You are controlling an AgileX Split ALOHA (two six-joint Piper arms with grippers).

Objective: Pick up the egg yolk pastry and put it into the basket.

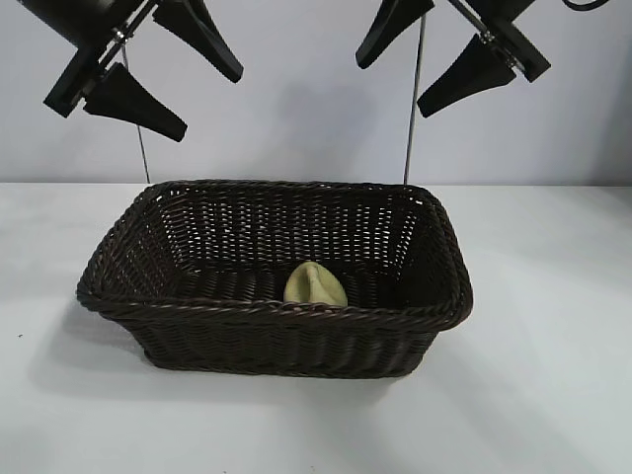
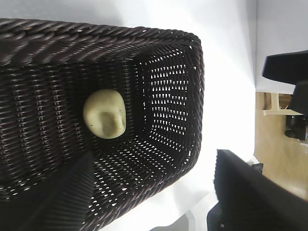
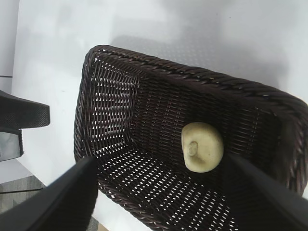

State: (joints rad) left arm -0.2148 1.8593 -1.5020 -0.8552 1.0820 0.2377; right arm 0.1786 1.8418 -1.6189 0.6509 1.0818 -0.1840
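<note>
Pastry at rest inside the basket, both arms raised clear

Small pale yellow-cream egg yolk pastry (image 1: 315, 285), smooth, matte and dented, lies on the floor of the large dark brown woven wicker basket (image 1: 276, 311) with its braided rim, on the white surface (image 1: 553, 395); the task looks complete. Left pincer (image 1: 163, 74) and right pincer (image 1: 439, 59) hang high above, fingers spread and empty.

A plain white bench (image 1: 553, 395) carries one large rectangular dark brown woven wicker basket (image 1: 286, 341), standing near its middle.
</note>
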